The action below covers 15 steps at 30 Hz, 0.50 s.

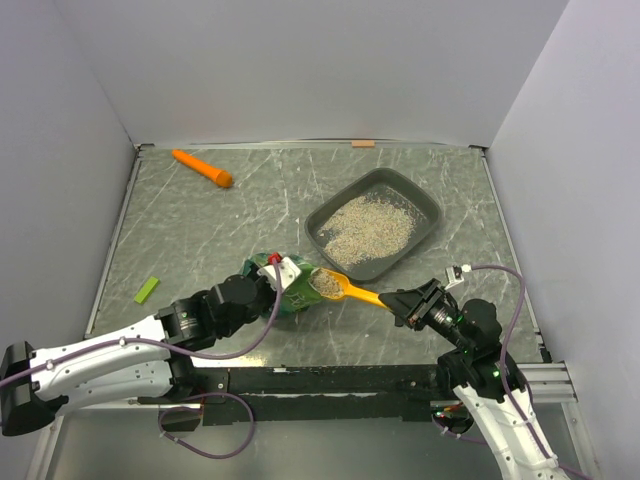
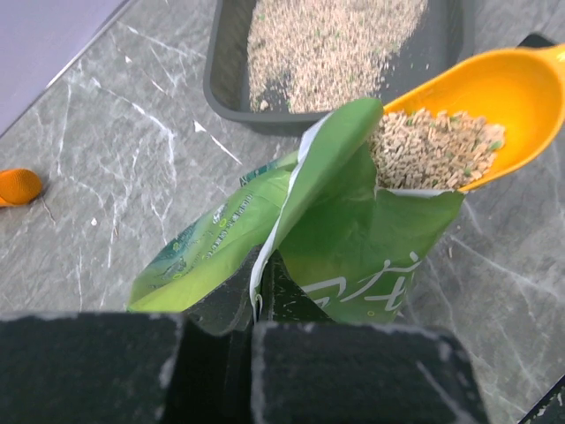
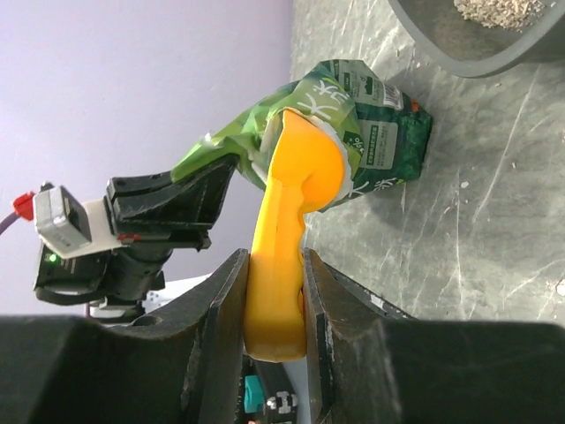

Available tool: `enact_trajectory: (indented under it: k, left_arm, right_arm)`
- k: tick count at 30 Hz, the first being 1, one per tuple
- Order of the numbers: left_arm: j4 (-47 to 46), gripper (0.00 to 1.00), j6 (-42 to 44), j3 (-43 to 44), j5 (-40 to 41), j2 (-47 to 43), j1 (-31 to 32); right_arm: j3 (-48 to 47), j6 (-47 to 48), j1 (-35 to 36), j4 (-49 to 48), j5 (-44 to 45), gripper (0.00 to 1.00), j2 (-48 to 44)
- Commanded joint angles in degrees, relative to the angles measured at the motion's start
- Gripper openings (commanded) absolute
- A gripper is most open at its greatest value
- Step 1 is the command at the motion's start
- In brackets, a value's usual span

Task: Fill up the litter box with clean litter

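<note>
Filling the only thinly covered litter box (image 1: 425, 192), clamping a heaped scoop (image 1: 345, 289) in the right gripper (image 1: 395, 300), pinching the green bag (image 2: 353, 230) with the left gripper (image 2: 254, 318).

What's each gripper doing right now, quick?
Left gripper: closed, pinching the top edge of the green bag.
Right gripper: closed on the handle of the orange scoop, which is loaded with litter.

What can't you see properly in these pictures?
- How full the green bag is: hidden in every view by its own folded walls and the orange scoop at its mouth.
- Litter box: in the right wrist view, mostly cut off by the top edge.
- Small green strip: in the top view, too small to identify.
</note>
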<state>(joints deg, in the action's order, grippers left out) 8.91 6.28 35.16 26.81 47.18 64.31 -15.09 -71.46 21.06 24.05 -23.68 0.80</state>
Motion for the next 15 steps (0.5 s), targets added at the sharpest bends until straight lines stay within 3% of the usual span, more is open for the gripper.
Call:
enact_trajectory:
  k: [1, 15]
  left_arm:
    - [1.11, 0.01, -0.57, -0.18, 3.69, -2.96, 0.02]
    - [1.38, 0.01, -0.66, 0.0, 4.22, -3.85, 0.02]
  right_arm:
    - [0.59, -0.78, -0.49, 6.8, 1.62, 0.0, -5.19]
    - [-1.61, -4.91, -0.49, 12.68, 2.59, 0.0, -11.69]
